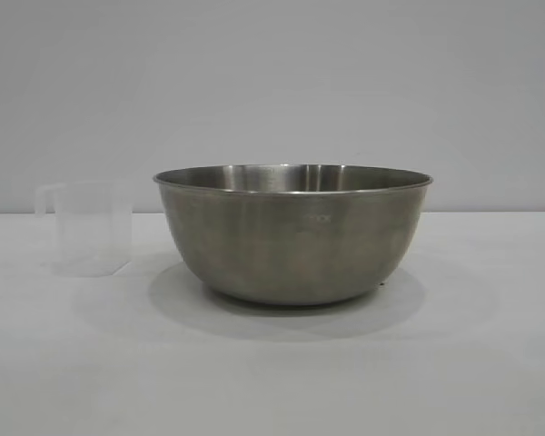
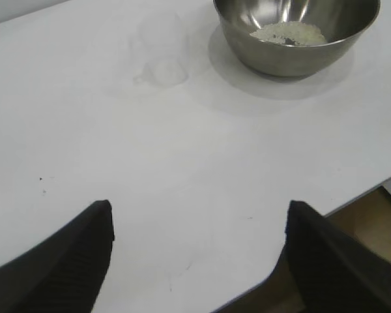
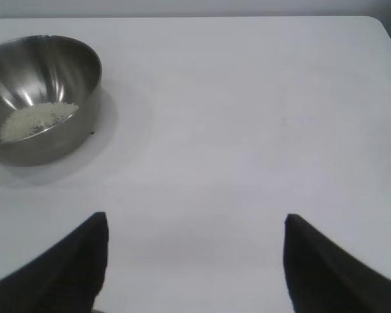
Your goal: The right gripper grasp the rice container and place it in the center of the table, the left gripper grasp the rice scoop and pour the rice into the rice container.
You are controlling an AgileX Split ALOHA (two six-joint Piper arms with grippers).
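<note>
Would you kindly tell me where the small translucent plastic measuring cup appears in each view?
Exterior view: small translucent plastic measuring cup stands at left, beside the large stainless-steel bowl.
Left wrist view: faint cup sits apart from the bowl.
Right wrist view: not in it.
Shared landmark: the bowl.

The exterior camera is looking level and close at the large round stainless-steel bowl [image 1: 293, 234]. Both wrist cameras are looking down from farther away, sharing this bowl [image 2: 297, 36] [image 3: 39, 98] and the white table [image 3: 247, 117] around it.
</note>
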